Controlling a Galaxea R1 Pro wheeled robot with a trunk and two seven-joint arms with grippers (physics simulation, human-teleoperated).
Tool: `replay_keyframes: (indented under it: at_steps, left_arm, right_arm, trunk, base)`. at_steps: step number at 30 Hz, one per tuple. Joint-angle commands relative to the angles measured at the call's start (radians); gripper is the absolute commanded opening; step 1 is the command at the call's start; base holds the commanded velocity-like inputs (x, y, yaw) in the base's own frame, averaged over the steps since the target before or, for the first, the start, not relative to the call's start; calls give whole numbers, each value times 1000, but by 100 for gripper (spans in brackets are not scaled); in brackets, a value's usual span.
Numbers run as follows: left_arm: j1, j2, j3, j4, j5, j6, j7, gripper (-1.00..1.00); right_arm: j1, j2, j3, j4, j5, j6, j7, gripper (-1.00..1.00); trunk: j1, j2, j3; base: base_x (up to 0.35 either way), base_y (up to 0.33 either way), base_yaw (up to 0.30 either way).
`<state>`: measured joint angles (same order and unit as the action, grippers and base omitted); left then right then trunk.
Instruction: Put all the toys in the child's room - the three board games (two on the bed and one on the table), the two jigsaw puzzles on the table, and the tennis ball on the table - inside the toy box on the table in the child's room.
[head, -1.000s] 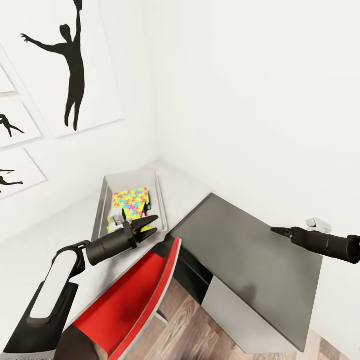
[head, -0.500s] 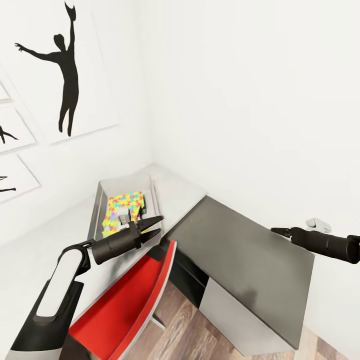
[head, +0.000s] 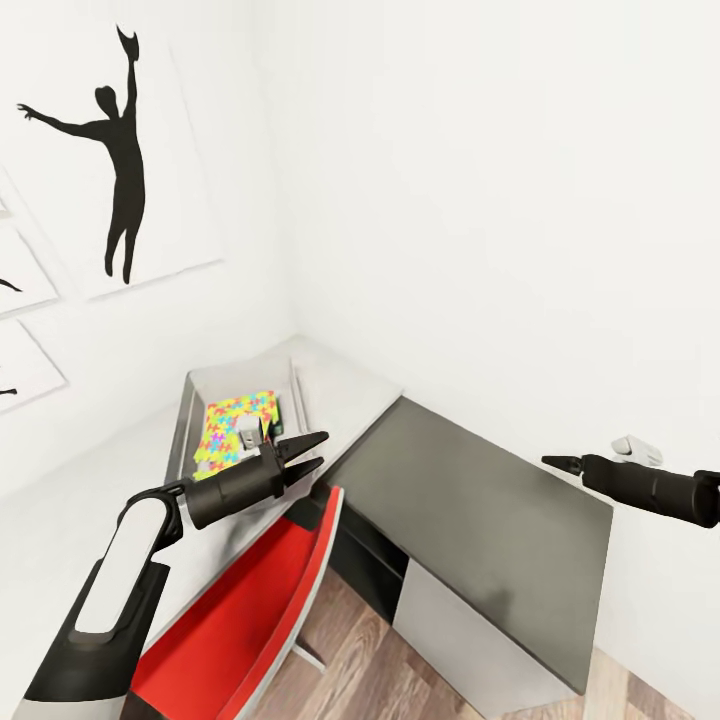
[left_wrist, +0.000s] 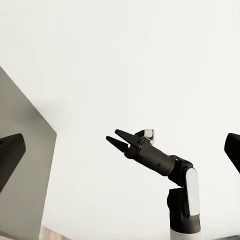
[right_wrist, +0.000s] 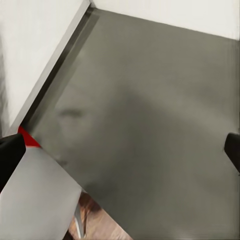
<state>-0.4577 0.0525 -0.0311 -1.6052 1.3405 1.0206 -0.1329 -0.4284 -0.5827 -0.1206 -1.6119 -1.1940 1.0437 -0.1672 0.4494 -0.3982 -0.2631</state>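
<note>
- The table (head: 480, 500) fills the room's corner, its dark grey section at 5 o'clock from the light grey top.
- A red chair (head: 240, 610) stands tucked against the table edge at 7 o'clock.
- The toy box (head: 190, 400) sits on the light top near the wall, at 8 o'clock.
- A jigsaw puzzle (head: 235, 425) lies inside the toy box.
- The left gripper (head: 308, 452), fingers spread and empty, hovers beside the box's near end.
- The right gripper (head: 556, 463) hangs over the dark section at 3 o'clock; its fingers (left_wrist: 117, 139) stand wide open.

L arm (head: 110, 590), lower left of frame: white shell panel over black casing, black cylindrical wrist, pointed black fingers (head: 305, 440), small grey block on top. R arm (head: 650, 490): same black wrist, grey block.
</note>
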Motion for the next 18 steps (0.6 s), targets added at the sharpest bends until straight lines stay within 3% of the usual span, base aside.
replay_keyframes:
  at_steps: [1,18]
  left_arm:
    - [-1,0,0,0,-10,1,-10,100]
    - [-1,0,-1,2,-12,1,-5,100]
  right_arm:
    - [-1,0,-1,-1,-10,3,-10,100]
    - [-1,0,-1,0,-10,-8,-9,100]
  trunk:
    - [1,-2,0]
    - [1,-2,28]
  base:
    - [0,0,-93]
    - [0,0,-95]
